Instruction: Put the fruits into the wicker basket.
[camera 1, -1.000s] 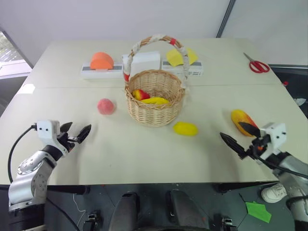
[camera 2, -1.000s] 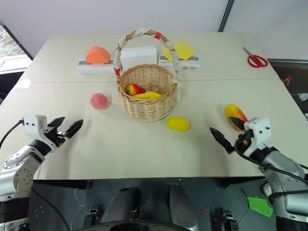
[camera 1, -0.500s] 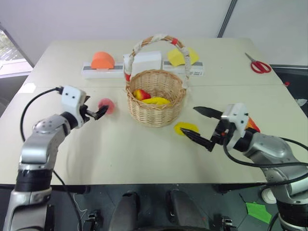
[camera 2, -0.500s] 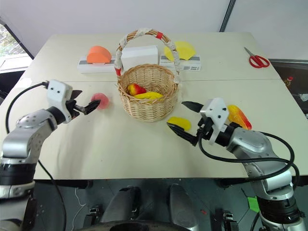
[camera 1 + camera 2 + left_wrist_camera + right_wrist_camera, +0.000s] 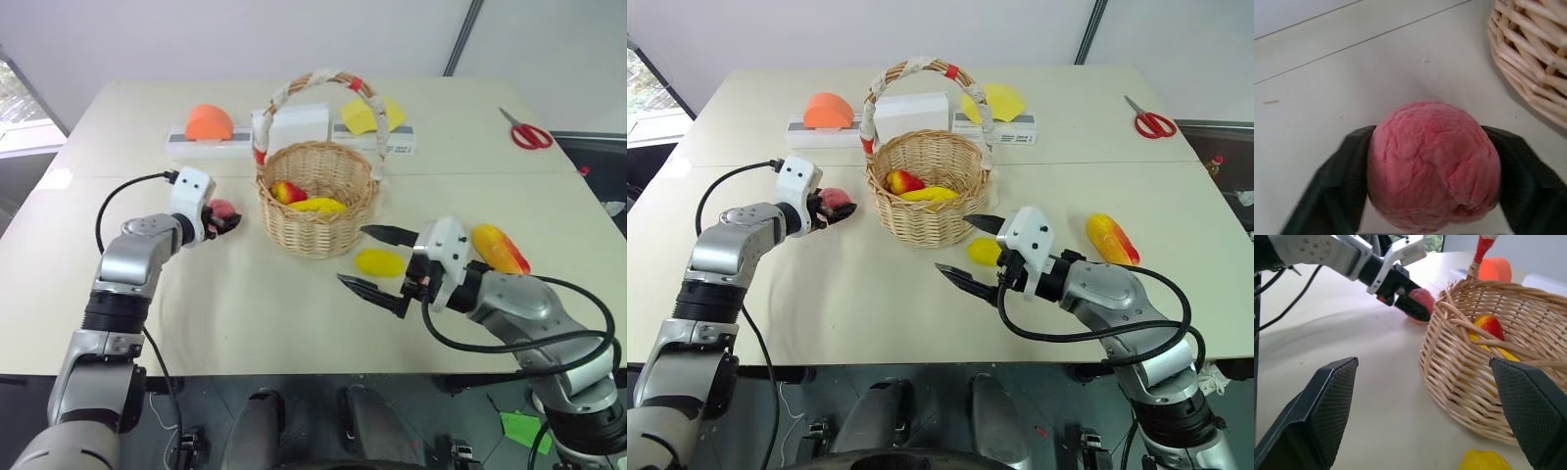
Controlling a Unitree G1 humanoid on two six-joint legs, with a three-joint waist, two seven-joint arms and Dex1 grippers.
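Observation:
The wicker basket (image 5: 315, 196) stands mid-table with a red-yellow fruit (image 5: 286, 192) and a yellow fruit (image 5: 315, 205) inside. Left of it lies the pink peach (image 5: 1432, 164), and my left gripper (image 5: 227, 220) is shut on it, one black finger (image 5: 1337, 191) pressed to each side. The yellow lemon (image 5: 378, 261) lies on the table in front of the basket. My right gripper (image 5: 353, 257) hangs open above the lemon, pointing toward the basket (image 5: 1488, 382), nothing between its fingers. The mango (image 5: 500, 249) rests further right, behind my right wrist.
At the back stand an orange half-dome on a grey block (image 5: 207, 124), a white box (image 5: 297, 125) and a yellow half-dome on a white block (image 5: 367, 117). Red scissors (image 5: 527, 132) lie at the far right. The basket's tall handle (image 5: 323, 78) arches over its opening.
My left gripper moved forward and right to the peach and shut on it. My right gripper swung left, from beside the mango to above the lemon, and stayed open.

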